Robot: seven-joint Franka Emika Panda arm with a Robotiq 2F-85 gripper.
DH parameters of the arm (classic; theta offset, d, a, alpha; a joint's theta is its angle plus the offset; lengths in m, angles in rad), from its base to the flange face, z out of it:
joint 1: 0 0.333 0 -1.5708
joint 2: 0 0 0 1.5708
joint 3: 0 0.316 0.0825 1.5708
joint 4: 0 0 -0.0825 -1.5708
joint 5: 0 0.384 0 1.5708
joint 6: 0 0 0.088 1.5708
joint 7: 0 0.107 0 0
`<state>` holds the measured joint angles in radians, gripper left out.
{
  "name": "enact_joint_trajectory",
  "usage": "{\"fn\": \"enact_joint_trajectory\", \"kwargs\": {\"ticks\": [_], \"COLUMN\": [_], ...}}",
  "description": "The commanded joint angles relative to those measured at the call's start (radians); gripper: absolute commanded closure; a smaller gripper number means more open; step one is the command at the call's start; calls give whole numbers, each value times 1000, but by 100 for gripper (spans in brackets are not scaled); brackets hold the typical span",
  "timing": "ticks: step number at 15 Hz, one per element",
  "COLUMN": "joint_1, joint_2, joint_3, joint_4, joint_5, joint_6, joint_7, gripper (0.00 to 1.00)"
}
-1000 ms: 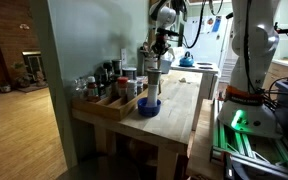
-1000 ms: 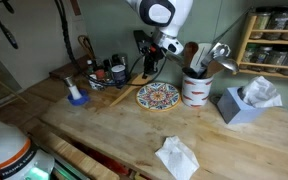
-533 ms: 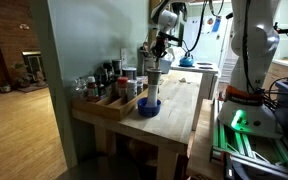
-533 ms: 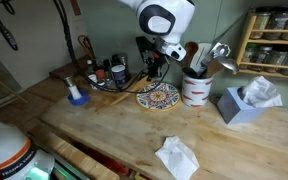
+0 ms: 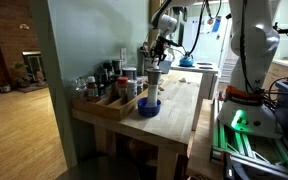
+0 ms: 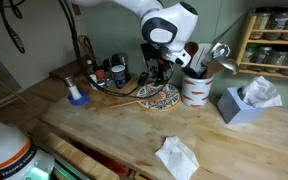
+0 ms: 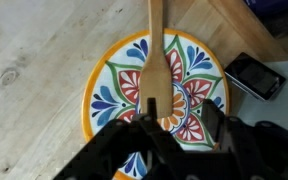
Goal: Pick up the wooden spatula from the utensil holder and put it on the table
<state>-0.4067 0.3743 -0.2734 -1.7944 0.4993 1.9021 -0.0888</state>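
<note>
The arm reaches down from above, wrist bent, with its gripper (image 6: 161, 76) over the one patterned plate (image 6: 160, 97) on the desk (image 6: 104, 135). The gripper is opening well above the blade end of the single wooden spatula (image 7: 156, 55). The spatula slants across the plate, just beside the one utensil holder (image 6: 193, 92).

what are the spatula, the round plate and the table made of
Spatula: bare pale wood, matte, with faint grain.
Plate: probably glazed ceramic, judging by the painted floral pattern and slight sheen.
Table: light wood planks, with visible grain and knots.
</note>
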Motion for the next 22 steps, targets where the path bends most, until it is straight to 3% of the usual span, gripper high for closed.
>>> {"fn": "enact_joint_trajectory", "kwargs": {"ticks": [1, 3, 4, 9, 14, 21, 22], "joint_1": [-21, -19, -9, 36, 100, 194, 189], "joint_2": [1, -27, -57, -265, -511, -723, -664], "joint_3": [18, 13, 1, -29, 11, 48, 43], "joint_4": [-16, -21, -36, -97, -144, -201, -141], "joint_5": [35, -3, -37, -264, -490, -550, -526], "joint_6": [25, -23, -34, -108, -147, -195, -187], "joint_7": [-20, -19, 4, 28, -9, -249, -172], "gripper": [17, 1, 0, 0, 0, 0, 0]}}
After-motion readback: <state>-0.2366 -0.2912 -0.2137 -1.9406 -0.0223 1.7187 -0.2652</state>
